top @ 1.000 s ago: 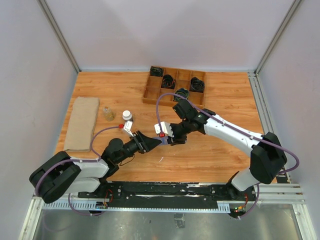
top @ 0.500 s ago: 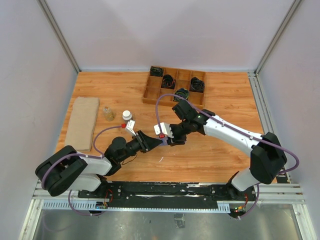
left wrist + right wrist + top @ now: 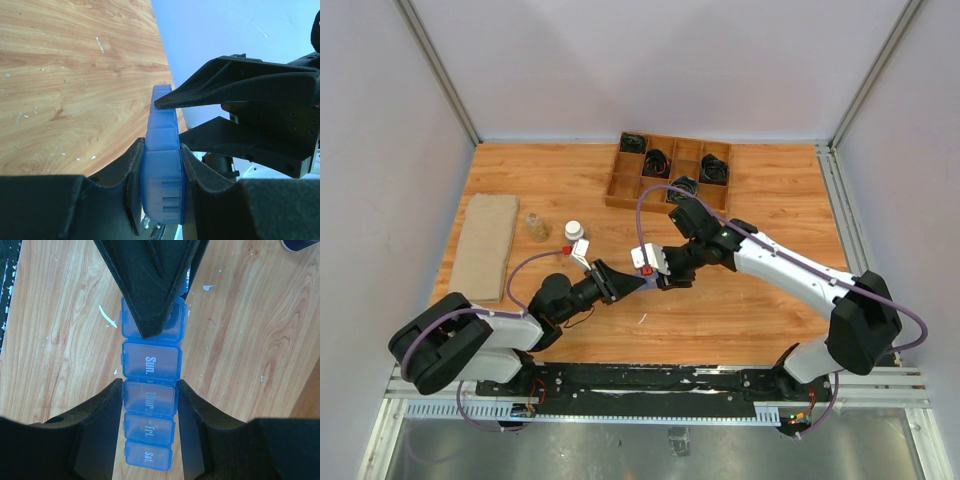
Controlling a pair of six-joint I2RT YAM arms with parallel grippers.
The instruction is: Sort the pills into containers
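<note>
The containers (image 3: pixel 649 281) are one slim translucent-blue strip held in the air between both arms above the wooden table's middle front. My left gripper (image 3: pixel 638 284) is shut on one end of the strip (image 3: pixel 162 165), its pads pressed against both flat faces. My right gripper (image 3: pixel 150 400) is shut across the strip's width at the lid marked "Thur." (image 3: pixel 150 399), with "Sun.", "Fri." and "Sat." lids closed beside it. One left finger (image 3: pixel 150 285) covers the strip's far end in the right wrist view. No pills show in any view.
A wooden divided tray (image 3: pixel 618 198) of black cables stands at the back centre. A folded tan cloth (image 3: pixel 485 247) lies at the left. A small clear bottle (image 3: pixel 537 228) and a white-capped bottle (image 3: pixel 574 231) stand beside it. A white scrap (image 3: pixel 642 318) lies near the front.
My left gripper has closed onto the end of the strip. The right arm, still gripping it, has shifted a little to the right.
</note>
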